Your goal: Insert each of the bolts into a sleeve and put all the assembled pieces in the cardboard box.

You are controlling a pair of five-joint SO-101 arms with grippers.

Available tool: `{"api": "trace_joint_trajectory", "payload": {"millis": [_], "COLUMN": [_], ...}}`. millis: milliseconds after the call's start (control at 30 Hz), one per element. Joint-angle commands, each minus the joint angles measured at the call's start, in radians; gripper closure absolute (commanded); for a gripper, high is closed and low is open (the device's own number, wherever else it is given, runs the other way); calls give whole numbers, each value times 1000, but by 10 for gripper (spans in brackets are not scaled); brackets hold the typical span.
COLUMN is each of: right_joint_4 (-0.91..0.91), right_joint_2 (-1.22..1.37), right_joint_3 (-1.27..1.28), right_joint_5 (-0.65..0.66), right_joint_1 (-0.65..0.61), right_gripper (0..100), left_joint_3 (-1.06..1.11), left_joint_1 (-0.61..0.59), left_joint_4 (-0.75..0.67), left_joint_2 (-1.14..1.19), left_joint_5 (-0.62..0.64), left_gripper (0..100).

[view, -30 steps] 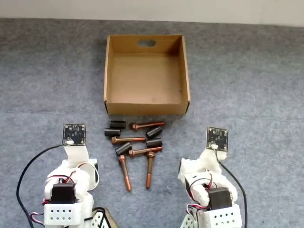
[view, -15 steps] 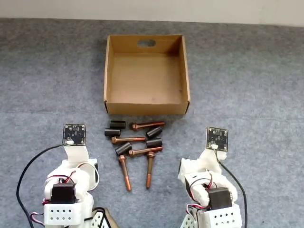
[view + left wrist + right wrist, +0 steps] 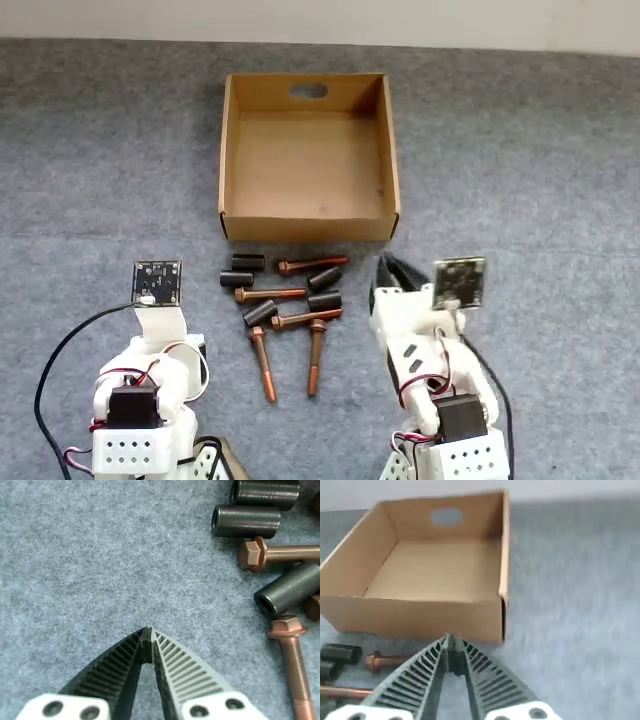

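The right arm point(image 3: 430, 350) has stretched forward from its folded pose, so the right end effector point(image 3: 388, 272) now shows in the high view at lower centre-right, just beside the scattered parts and near the front right corner of the cardboard box point(image 3: 228, 150). The left arm point(image 3: 140, 400) has kept its place at lower left. In the right wrist view the right end effector point(image 3: 450, 642) is clenched on nothing, its ribbed tips meeting, with the front wall of the cardboard box point(image 3: 420, 615) beyond it. The left end effector point(image 3: 148, 635) is likewise clenched and empty over the grey counter point(image 3: 75, 555), apart from the nearest sleeve point(image 3: 246, 521) and a hex-headed bolt point(image 3: 292, 650). In the high view the box sits upper centre on the counter point(image 3: 520, 150), open side up, with a hand slot in its far wall. Just below its front wall lie five copper-coloured bolts point(image 3: 312, 264) and five dark sleeves point(image 3: 243, 262) in a loose cluster, separate, none in the box. A small dark circuit board point(image 3: 157, 283) rides on each wrist; any marking on them is too small to read.
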Motion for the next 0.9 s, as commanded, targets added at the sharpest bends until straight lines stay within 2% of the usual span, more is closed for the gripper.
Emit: {"api": "trace_joint_trajectory", "payload": {"millis": [0, 100, 300, 500, 733, 867], "right_joint_4": [-56, 16, 283, 407, 535, 564], "right_joint_2": [-5, -4, -4, 25, 412, 690], "right_joint_3": [108, 5, -292, -552, -811, -865], "right_joint_5": [209, 216, 302, 328, 328, 328], "right_joint_1": [-35, -67, -105, -104, -105, -157], "right_gripper": [992, 984, 823, 822, 822, 831], "left_joint_3": [18, 18, 18, 18, 18, 18], "left_joint_1": [16, 16, 16, 16, 16, 16], "left_joint_4": [2, 2, 2, 2, 2, 2], "left_joint_2": [-7, -7, -7, -7, -7, -7], "left_joint_5": [0, 0, 0, 0, 0, 0], "left_gripper": [989, 989, 989, 989, 989, 989]}}
